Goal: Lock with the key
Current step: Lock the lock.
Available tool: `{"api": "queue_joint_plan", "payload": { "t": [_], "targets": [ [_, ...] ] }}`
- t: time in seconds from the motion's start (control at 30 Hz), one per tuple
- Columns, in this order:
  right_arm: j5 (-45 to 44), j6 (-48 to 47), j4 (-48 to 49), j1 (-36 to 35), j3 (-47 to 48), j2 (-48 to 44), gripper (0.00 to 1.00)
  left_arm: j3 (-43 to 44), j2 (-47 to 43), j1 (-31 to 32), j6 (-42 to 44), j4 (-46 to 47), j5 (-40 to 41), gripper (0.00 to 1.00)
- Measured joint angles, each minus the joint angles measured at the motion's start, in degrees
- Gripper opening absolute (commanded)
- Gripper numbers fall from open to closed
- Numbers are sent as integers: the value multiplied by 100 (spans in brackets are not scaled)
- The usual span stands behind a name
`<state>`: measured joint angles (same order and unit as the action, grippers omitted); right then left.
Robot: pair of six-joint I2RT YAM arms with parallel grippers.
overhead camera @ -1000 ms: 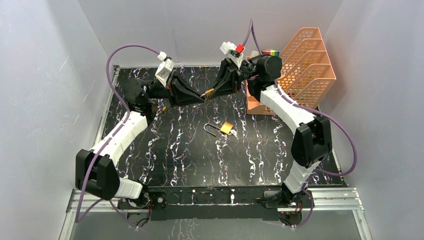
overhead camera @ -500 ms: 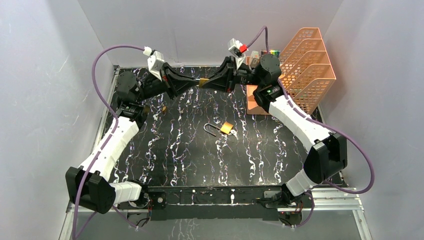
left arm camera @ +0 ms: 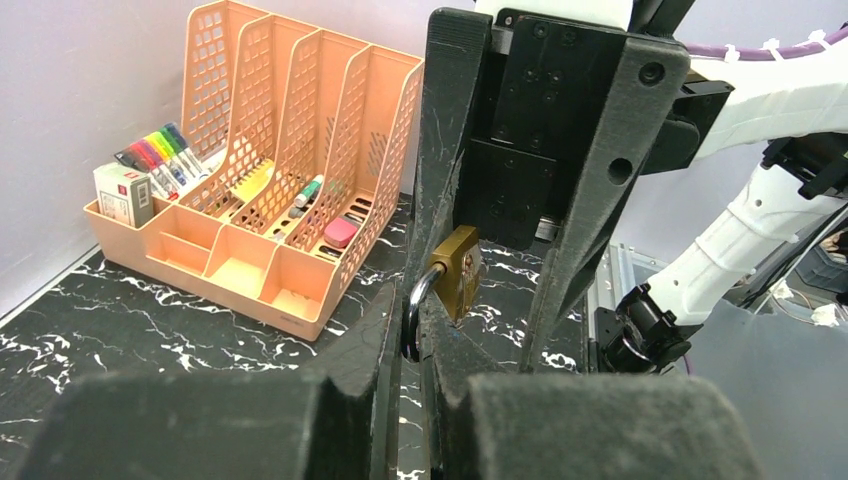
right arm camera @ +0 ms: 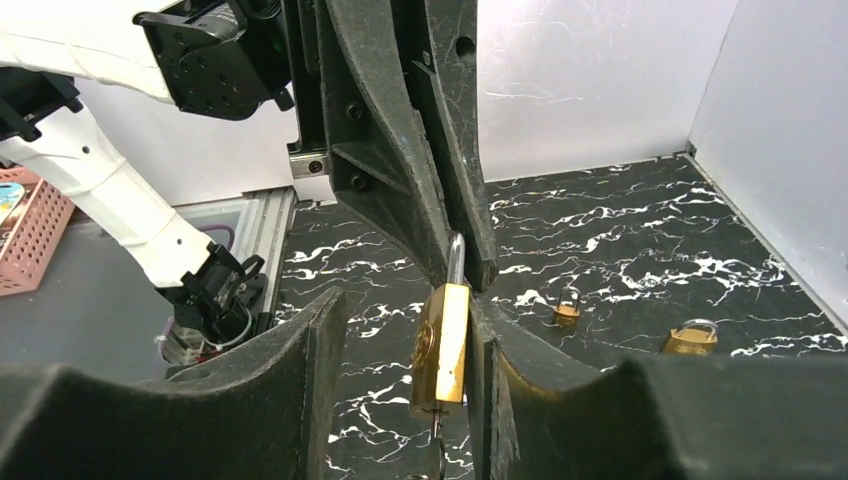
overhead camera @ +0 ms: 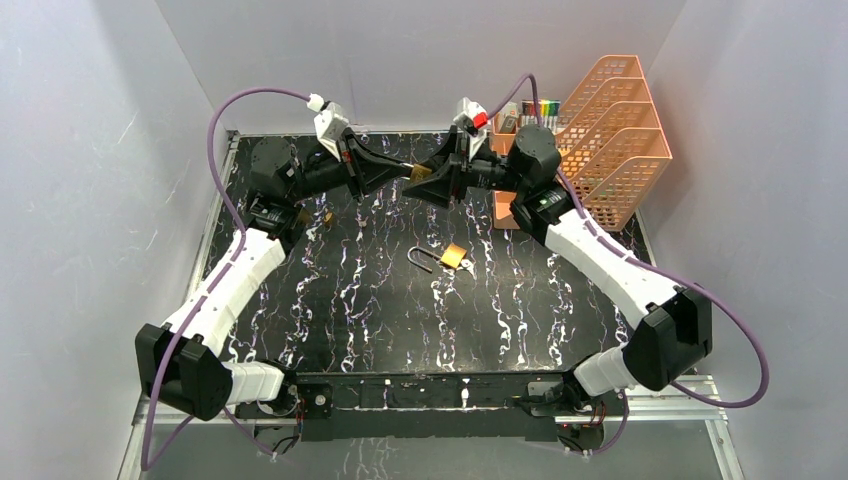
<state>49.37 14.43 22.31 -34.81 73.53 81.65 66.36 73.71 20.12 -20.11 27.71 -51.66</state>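
Note:
A brass padlock [overhead camera: 420, 172] hangs in the air over the far middle of the black marble table [overhead camera: 380, 320]. My left gripper [overhead camera: 410, 171] is shut on its steel shackle; the left wrist view shows the shackle [left arm camera: 414, 310] pinched between my fingertips and the brass body [left arm camera: 457, 282] beyond them. My right gripper [overhead camera: 436, 182] is open, its jaws standing on either side of the body. In the right wrist view the padlock [right arm camera: 443, 345] rests against my right-hand finger [right arm camera: 500, 370], with a gap to the other finger [right arm camera: 290, 380]. A key [right arm camera: 437, 445] hangs from the padlock's underside.
A second brass padlock [overhead camera: 448, 257] with its shackle open lies mid-table. Two small padlocks [right arm camera: 567, 311] [right arm camera: 690, 338] lie near the far left wall. An orange desk organiser [overhead camera: 600, 130] with markers stands at the far right corner. Grey walls enclose the table.
Both grippers, with the padlock between them, moved toward the back wall, then slightly right and nearer. The right arm's elbow swung out to the right and toward the near edge.

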Motion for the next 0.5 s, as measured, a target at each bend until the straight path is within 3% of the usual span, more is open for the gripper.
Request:
{"api": "queue_joint_plan", "payload": {
  "t": [0.13,0.5],
  "targets": [
    [-7,-148,-202,-2,-31,-138,58,14,0,33,5,-10,18,0],
    [505,41,-149,483,-499,-422,48,14,0,175,193,-400,143,0]
  ]
}}
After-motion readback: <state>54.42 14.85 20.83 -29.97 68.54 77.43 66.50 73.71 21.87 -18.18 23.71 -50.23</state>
